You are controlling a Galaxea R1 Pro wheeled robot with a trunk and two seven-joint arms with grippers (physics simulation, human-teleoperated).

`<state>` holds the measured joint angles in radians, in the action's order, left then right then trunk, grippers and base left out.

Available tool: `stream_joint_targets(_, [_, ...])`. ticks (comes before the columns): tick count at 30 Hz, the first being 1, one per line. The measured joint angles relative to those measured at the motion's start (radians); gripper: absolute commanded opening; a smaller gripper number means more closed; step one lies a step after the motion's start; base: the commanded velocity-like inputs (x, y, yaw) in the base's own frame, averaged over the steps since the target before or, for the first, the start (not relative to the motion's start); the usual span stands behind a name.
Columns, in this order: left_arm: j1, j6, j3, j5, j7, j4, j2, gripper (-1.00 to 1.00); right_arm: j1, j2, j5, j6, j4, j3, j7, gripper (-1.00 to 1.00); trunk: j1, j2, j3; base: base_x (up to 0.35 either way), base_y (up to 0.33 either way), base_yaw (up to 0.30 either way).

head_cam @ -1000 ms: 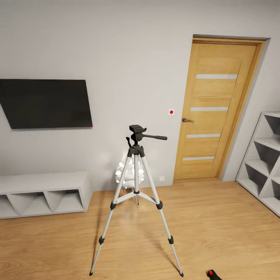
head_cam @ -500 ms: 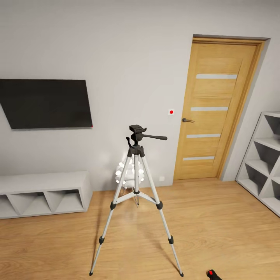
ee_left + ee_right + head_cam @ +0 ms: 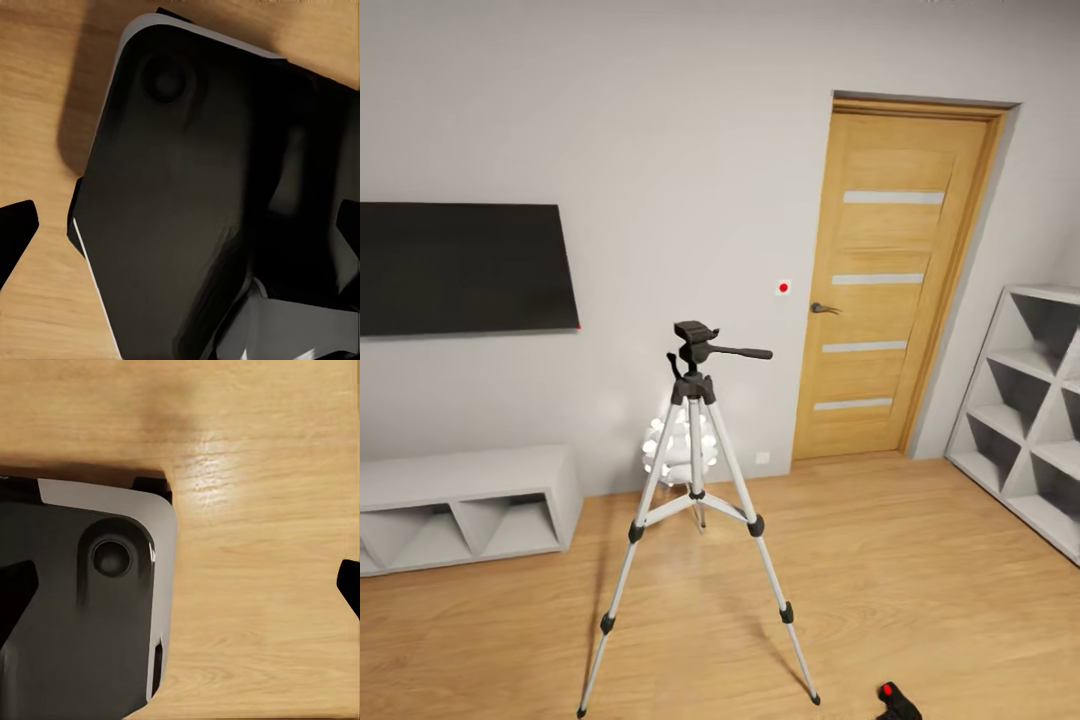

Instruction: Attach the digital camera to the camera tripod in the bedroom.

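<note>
The camera tripod (image 3: 696,470) stands upright on the light wood floor in the middle of the head view, with silver legs spread. Its black head (image 3: 695,336) is bare, and the pan handle points right. A small black thing with a red dot, apparently the digital camera (image 3: 894,701), sits at the bottom edge of that view, right of the tripod's near foot and partly cut off. My left gripper (image 3: 180,232) is open over the floor and my own dark base. My right gripper (image 3: 180,589) is also open, with nothing between its fingers.
An oak door (image 3: 890,280) is shut in the back wall, and a black TV (image 3: 460,268) hangs to its left. A low grey-white shelf (image 3: 460,500) lines the back wall under the TV and a cube shelf (image 3: 1030,410) stands at right. A white spiky lamp (image 3: 672,450) glows behind the tripod.
The whole head view has shifted a little to the left, so the camera moved. The tripod and the room's things stay where they were.
</note>
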<state>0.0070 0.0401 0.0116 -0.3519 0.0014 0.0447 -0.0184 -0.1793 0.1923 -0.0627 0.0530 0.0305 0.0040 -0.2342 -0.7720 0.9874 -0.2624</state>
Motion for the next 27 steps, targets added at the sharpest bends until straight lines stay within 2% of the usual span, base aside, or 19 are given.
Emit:
stream_joint_targets(7, [0.0, 0.0, -0.001, -0.065, 0.0, 0.002, 0.004, 1.0, 0.0, -0.001, 0.001, 0.0, 0.0, -0.001, 0.001, 1.0, 0.0, 0.0, 0.0, 0.0, 0.0, -0.275])
stream_joint_targets(11, [0.0, 0.0, -0.001, -0.091, -0.001, 0.002, 0.005, 1.0, 0.0, -0.001, 0.0, 0.0, 0.0, -0.001, 0.001, 1.0, 0.0, 0.0, 0.0, 0.0, 0.0, -0.285])
stream_joint_targets(17, [0.0, 0.0, -0.002, -0.105, -0.001, 0.002, 0.006, 1.0, 0.0, -0.001, 0.0, -0.001, 0.0, -0.001, 0.001, 1.0, 0.0, 0.0, 0.0, 0.0, 0.0, -0.288])
stream_joint_targets(27, [0.0, 0.0, -0.003, -0.109, -0.001, 0.003, 0.005, 1.0, 0.0, -0.001, 0.0, -0.006, 0.0, 0.0, 0.001, 1.0, 0.0, 0.0, 0.0, 0.0, 0.0, -0.289])
